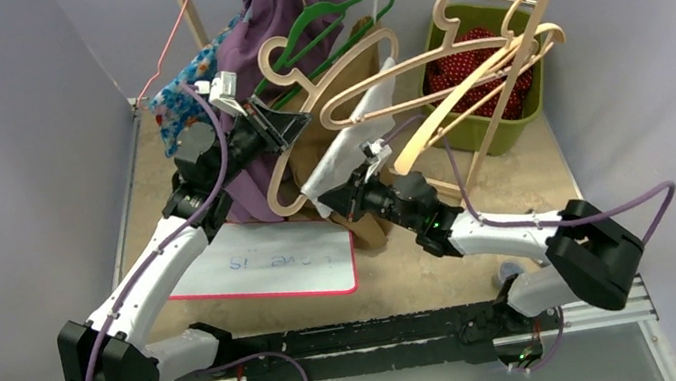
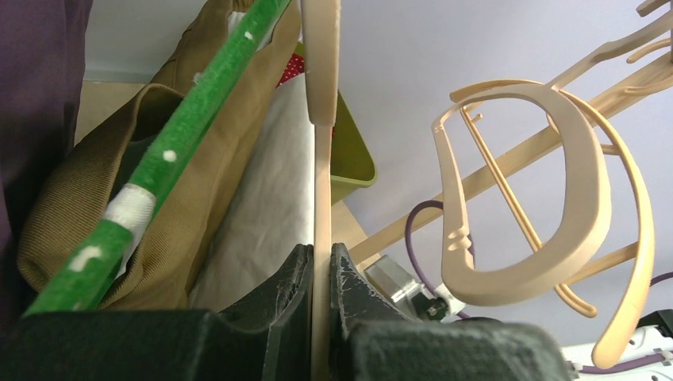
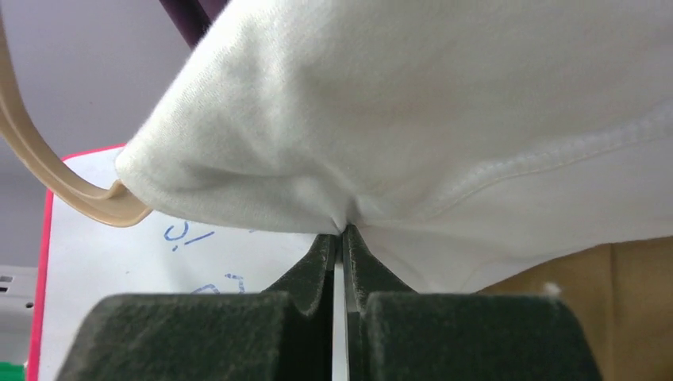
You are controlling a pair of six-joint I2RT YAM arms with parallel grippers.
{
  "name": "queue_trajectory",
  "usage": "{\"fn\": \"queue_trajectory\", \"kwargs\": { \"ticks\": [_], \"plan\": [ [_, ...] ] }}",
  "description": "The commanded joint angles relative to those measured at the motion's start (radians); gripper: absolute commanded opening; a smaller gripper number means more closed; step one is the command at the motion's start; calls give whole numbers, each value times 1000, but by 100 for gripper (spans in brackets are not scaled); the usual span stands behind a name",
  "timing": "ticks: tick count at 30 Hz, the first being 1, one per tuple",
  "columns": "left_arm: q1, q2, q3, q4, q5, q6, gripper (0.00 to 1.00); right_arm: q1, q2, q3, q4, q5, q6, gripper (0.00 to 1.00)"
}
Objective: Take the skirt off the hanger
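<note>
The white skirt (image 1: 353,138) hangs from a beige hanger (image 1: 283,173) held off the rack. My left gripper (image 1: 290,127) is shut on that hanger's thin bar. In the left wrist view the bar (image 2: 321,182) runs straight up from between the closed jaws of the left gripper (image 2: 321,262), with the skirt (image 2: 270,198) just to its left. My right gripper (image 1: 334,201) sits at the skirt's lower left corner. The right wrist view shows the right gripper (image 3: 342,238) shut on a pinch of the skirt (image 3: 413,119), with the hanger's curve (image 3: 48,175) to the left.
A green hanger (image 2: 182,135) and a tan garment (image 2: 87,206) hang beside the skirt. Empty beige hangers (image 1: 458,71) hang to the right, in front of a green bin (image 1: 491,127) holding red dotted cloth. Purple (image 1: 253,52) and floral (image 1: 182,87) garments hang left. A whiteboard (image 1: 264,262) lies below.
</note>
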Motion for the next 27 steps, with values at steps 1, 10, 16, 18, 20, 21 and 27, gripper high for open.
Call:
{"fn": "queue_trajectory", "kwargs": {
  "ticks": [1, 10, 16, 18, 20, 21, 27],
  "plan": [
    [0, -1, 44, 54, 38, 22, 0, 0, -97, 7, -89, 67, -13, 0],
    [0, -10, 48, 5, -27, -36, 0, -45, -293, -70, -229, 118, -27, 0],
    [0, 3, 46, 83, -7, -158, 0, -136, -383, -125, -238, 5, -26, 0],
    [0, 4, 51, 77, -9, -168, 0, -175, -387, -131, -254, -31, -13, 0],
    [-1, 4, 65, 30, -26, -147, 0, -198, -397, -138, -263, -47, -5, 0],
    [0, 6, 77, 1, -35, -134, 0, -205, -404, -143, -265, -53, -5, 0],
    [0, 30, 128, -105, -56, -95, 0, -217, -487, -154, -359, -30, -17, 0]
  ]
}}
